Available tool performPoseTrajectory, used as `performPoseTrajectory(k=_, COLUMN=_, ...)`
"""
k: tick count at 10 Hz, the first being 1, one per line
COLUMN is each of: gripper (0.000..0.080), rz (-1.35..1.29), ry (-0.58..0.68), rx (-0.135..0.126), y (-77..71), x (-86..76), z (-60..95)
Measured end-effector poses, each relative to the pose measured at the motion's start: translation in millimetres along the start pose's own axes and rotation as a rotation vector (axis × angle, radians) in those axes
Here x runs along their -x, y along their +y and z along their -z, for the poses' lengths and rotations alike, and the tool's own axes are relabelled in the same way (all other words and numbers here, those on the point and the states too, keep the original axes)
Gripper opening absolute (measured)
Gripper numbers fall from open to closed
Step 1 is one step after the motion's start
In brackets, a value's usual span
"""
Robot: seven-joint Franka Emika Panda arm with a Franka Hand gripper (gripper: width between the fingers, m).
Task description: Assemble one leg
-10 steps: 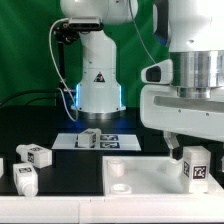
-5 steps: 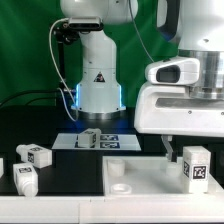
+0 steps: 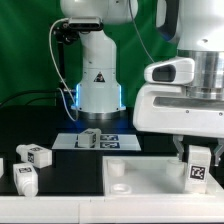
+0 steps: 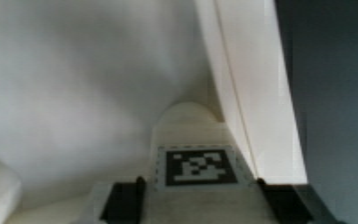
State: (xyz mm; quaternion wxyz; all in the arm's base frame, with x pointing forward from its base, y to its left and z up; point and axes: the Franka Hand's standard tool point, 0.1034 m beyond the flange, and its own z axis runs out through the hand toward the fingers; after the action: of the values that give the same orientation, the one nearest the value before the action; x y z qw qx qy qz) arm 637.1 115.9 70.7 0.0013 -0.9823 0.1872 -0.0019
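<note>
My gripper (image 3: 197, 160) is shut on a leg (image 3: 199, 167), a small white block with a black-and-white tag, held upright at the exterior view's right. It stands in the near right corner of the large flat white slab (image 3: 135, 178). In the wrist view the leg (image 4: 197, 150) sits between my two black fingers (image 4: 128, 198), its tagged face up, with the slab (image 4: 87, 90) below and the slab's edge running past it. Three more legs lie apart: two at the left (image 3: 36, 155) (image 3: 24, 179) and one by the robot base (image 3: 90, 138).
The marker board (image 3: 108, 141) lies at the foot of the robot base (image 3: 98, 95). The slab has a round corner socket (image 3: 120, 171) near its left end. Black table surface (image 3: 60, 200) lies between the left legs and the slab.
The gripper has turned and closed on the leg. The other parts have not moved.
</note>
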Motion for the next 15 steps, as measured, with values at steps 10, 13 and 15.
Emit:
performPoseTrajectory(k=10, gripper=0.0286, rz=-1.335, ry=0.007, rx=-0.130, y=-3.0, x=-2.2, z=-1.4)
performPoseTrajectory(k=13, gripper=0.0287, rz=-1.512, ry=-0.012, rx=-0.143, y=-3.6, x=-3.5, z=-1.5)
performPoseTrajectory(k=15, gripper=0.0287, rz=-1.568, ry=-0.017, rx=-0.146, y=-3.0, x=-4.2, z=-1.6)
